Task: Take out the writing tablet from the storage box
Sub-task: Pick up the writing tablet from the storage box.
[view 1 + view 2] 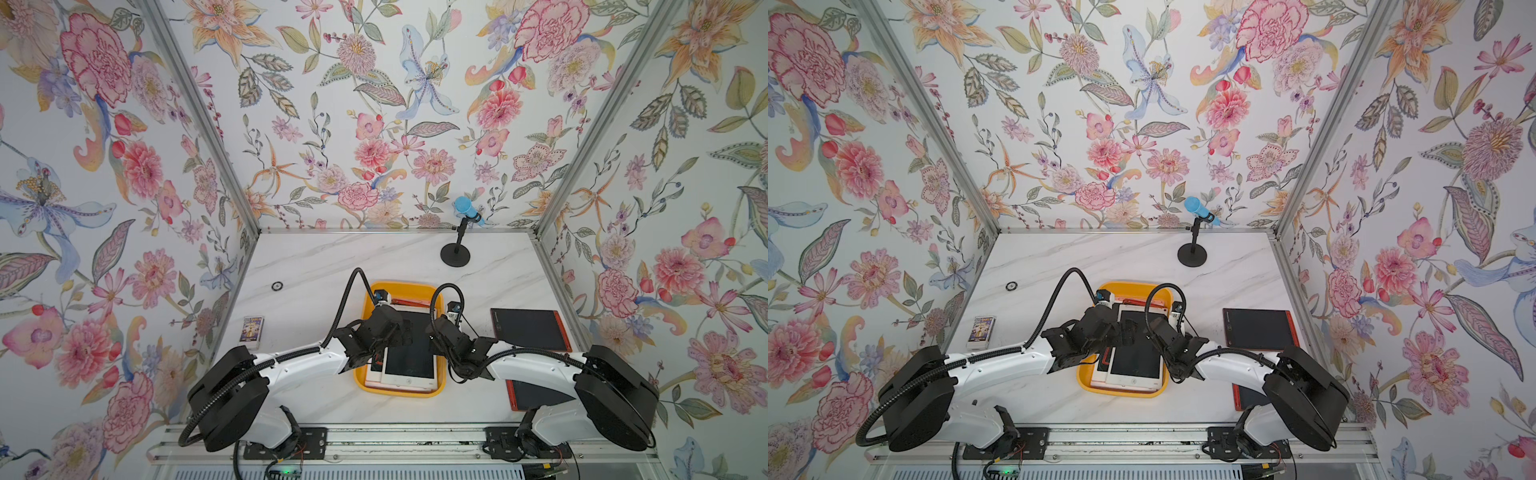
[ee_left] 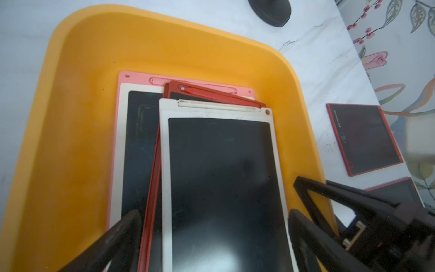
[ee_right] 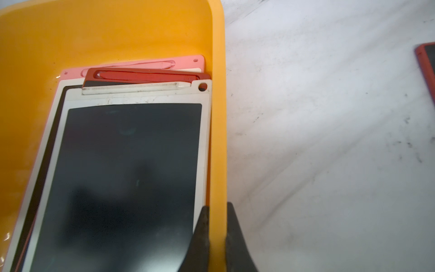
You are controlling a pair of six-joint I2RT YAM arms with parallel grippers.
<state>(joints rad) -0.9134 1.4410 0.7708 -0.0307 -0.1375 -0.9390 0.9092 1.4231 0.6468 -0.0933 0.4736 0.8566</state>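
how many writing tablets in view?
5. Stacked in the box: white tablet on top, red tablet under it, pink tablet lowest. On the table right of it: far tablet, and near tablet partly under the right arm. More may hide below.

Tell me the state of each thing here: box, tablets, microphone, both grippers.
storage box: holds three stacked tablets.
white tablet: top of the stack, screen dark.
red tablet: middle of the stack.
pink tablet: bottom, mostly covered.
loose red tablet: outside the box, lying flat.
second loose tablet: outside, partly hidden.
microphone: upright on its stand.
left gripper: open over the white tablet.
right gripper: shut on the storage box wall.
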